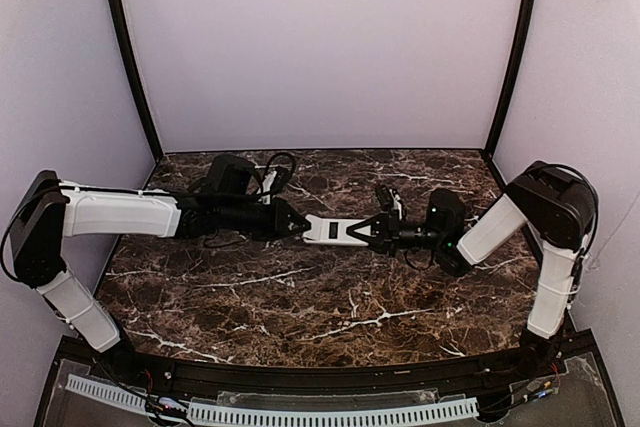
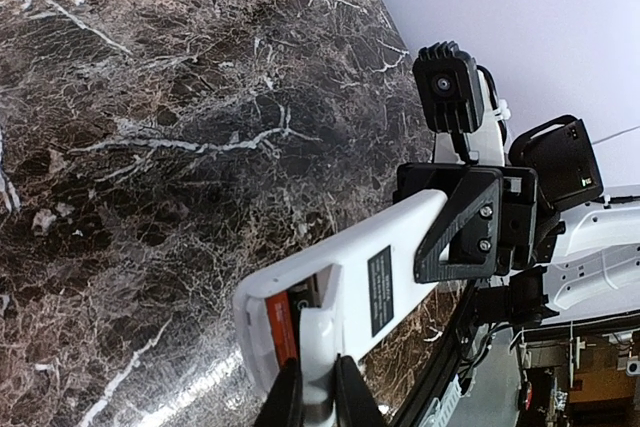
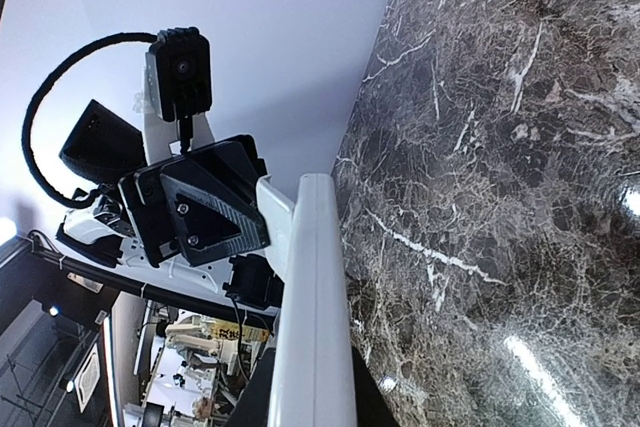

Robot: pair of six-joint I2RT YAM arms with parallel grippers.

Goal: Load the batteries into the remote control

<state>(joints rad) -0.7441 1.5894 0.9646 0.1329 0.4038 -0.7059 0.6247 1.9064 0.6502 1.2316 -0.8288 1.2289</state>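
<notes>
Dark marble counter, lilac walls: remote control held above it, left hand clenched on one end, right hand on the other, orange battery in its open back; best keep right grip rigid while left seats it.

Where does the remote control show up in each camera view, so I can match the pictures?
Top external: the remote control is at mid-table, held between the left claw and the right claw.
Left wrist: lower centre, labelled back facing the camera, running up-right to the right claw.
Right wrist: lower centre, seen edge-on, running up to the left claw.
Shared landmark: the marble table.
</notes>
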